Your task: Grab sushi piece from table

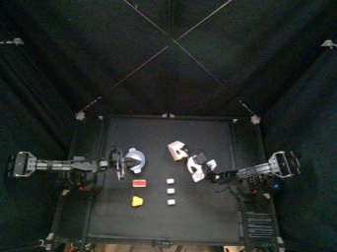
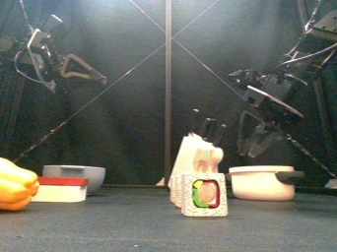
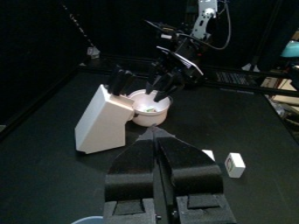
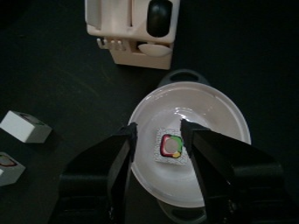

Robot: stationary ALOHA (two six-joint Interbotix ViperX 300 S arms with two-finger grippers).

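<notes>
A sushi piece [image 4: 170, 146] with a green and red centre lies inside the white pot [image 4: 222, 122]. My right gripper [image 4: 162, 131] hovers open right over it, one jaw on each side, with gaps to the piece. Three more sushi pieces [image 1: 171, 182] [image 1: 172, 201] rest on the black table [image 1: 211, 217]; one of them stands near the front edge [image 2: 204, 194]. At the table's left side my left gripper [image 3: 156, 133] is shut and holds nothing.
A white knife block [image 1: 176, 150] stands behind the pot [image 1: 198, 164]. On the left half are a grey bowl [image 2: 73, 174], a red and white block [image 2: 63, 189] and a yellow pepper [image 2: 16, 185].
</notes>
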